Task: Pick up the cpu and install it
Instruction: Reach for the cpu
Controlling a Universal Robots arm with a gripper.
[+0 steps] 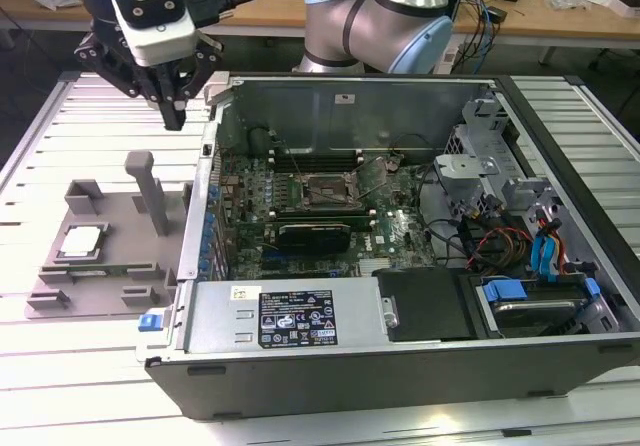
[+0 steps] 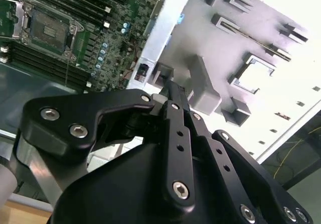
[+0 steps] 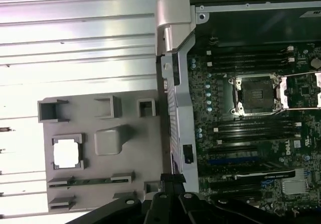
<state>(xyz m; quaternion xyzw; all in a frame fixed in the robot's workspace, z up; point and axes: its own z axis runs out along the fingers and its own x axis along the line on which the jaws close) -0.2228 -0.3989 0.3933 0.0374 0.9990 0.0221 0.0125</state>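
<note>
Plainly empty, the end effector (image 1: 175,118) hangs with its jaws pressed together beside the computer case (image 1: 400,366). The first wrist view shows the cpu (image 3: 66,152) seated in the grey fixture plate (image 3: 138,148).

Open computer case (image 1: 400,366) beside grey fixture plate (image 1: 120,216)

A: Any readable text?
B: Yes, "DELL" on the motherboard. Black label (image 1: 298,318) on the case's metal panel (image 1: 215,321) has white print and symbols, too small.
A: Others?
B: White sticker (image 1: 240,293) beside it, and white markings on the motherboard (image 3: 210,108). Sticker illegible.
</note>
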